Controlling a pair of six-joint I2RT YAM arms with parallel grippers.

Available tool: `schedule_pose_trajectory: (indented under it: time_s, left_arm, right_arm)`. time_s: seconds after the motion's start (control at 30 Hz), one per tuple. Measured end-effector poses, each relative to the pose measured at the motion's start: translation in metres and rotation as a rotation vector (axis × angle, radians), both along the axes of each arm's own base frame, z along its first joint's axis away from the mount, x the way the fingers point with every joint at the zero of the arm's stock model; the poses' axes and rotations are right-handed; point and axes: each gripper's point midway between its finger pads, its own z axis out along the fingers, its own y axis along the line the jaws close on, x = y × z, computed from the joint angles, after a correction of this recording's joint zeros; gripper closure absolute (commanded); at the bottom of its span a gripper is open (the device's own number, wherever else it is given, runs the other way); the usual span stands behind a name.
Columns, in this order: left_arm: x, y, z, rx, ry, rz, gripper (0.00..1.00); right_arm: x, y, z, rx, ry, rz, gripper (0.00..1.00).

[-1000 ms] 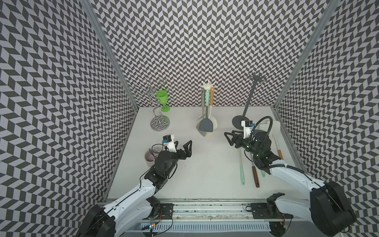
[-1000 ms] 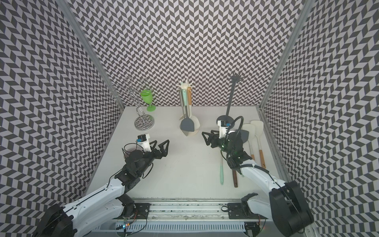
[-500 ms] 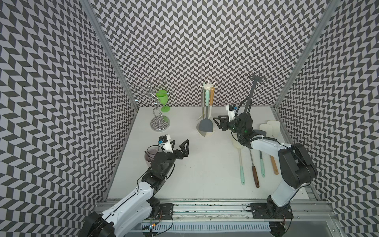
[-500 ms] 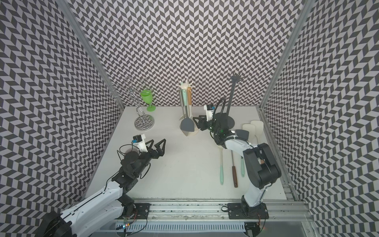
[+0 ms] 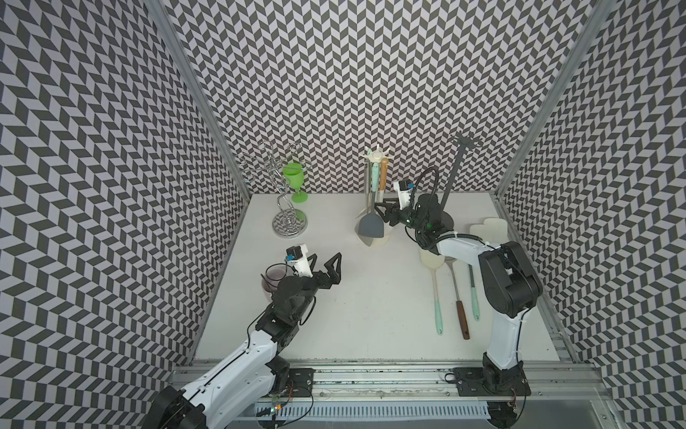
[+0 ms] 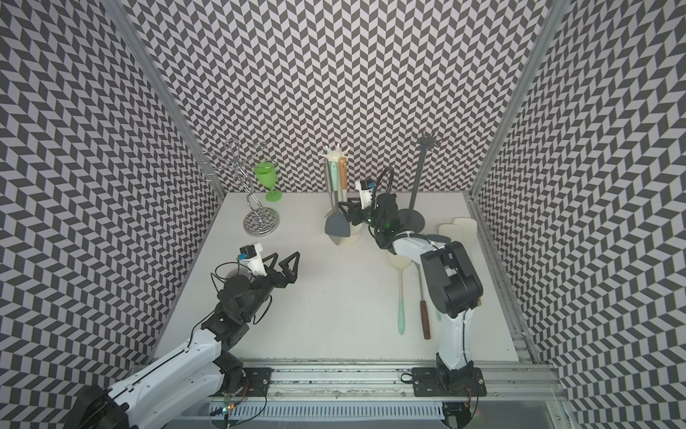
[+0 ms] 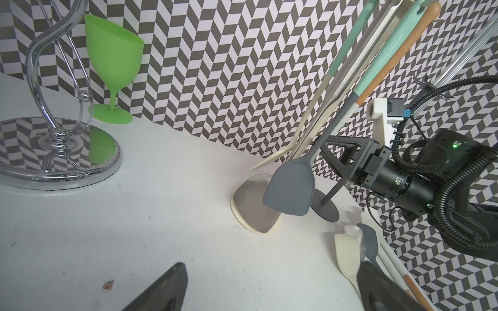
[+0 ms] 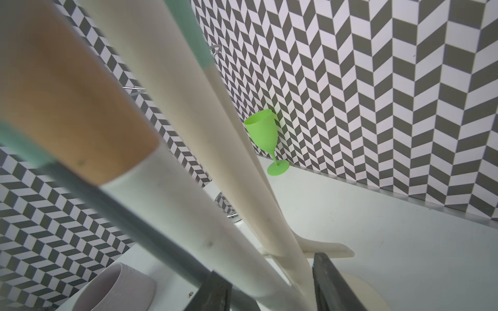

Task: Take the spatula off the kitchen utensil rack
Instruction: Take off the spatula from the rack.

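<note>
Chevron-patterned walls close in a white worktop (image 5: 371, 315); at the middle of its back edge stands the cream kitchen utensil rack (image 5: 376, 156), and the grey spatula (image 5: 370, 226) hangs from it by a mint handle, head low over the rack's base, with cream utensils beside it. Nothing of the task looks finished: the spatula is on the rack, not yet lifted off its hook; the right gripper (image 5: 383, 212) is in among the hanging shafts, jaws partly apart, so the step in hand seems to be the grasp, with the lift-off left to do. The left gripper (image 5: 324, 262) hovers wide open near the worktop's left edge, beside a pale mug (image 5: 274, 276), holding nothing. Whether the right jaws press any shaft I cannot tell; the right wrist view is filled with blurred shafts, a cream one between the jaws and the grey one crossing by one jaw; the hooks at the rack's top are too small to read; the arm covers part of a black stand (image 5: 454, 174) behind it.
</note>
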Motion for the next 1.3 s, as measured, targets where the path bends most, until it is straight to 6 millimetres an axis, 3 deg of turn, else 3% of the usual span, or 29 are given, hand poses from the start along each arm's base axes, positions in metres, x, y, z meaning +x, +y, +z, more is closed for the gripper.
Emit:
schedule_pose_trajectory:
  time_s: [0.13,0.33,0.63,0.83,1.3]
  left_arm:
    - [0.0,0.0,0.0,0.0,0.001,0.0,0.0]
    - [0.0,0.0,0.0,0.0,0.001,-0.001,0.0]
    - [0.0,0.0,-0.001,0.001,0.002,-0.002,0.0]
    - [0.0,0.0,-0.001,0.001,0.002,-0.002,0.0]
    - [-0.002,0.0,0.001,-0.006,-0.007,-0.005,0.0]
  right_arm:
    - [-0.001,0.007,0.001,-0.018,-0.019,-0.017,0.6]
    - [0.001,0.0,0.005,-0.03,-0.027,-0.071,0.6]
    - [0.005,-0.012,0.045,-0.033,-0.109,-0.15,0.62]
    - [0.01,-0.009,0.06,-0.066,-0.147,-0.175,0.72]
    - [-0.001,0.0,0.06,-0.184,-0.173,-0.242,1.0]
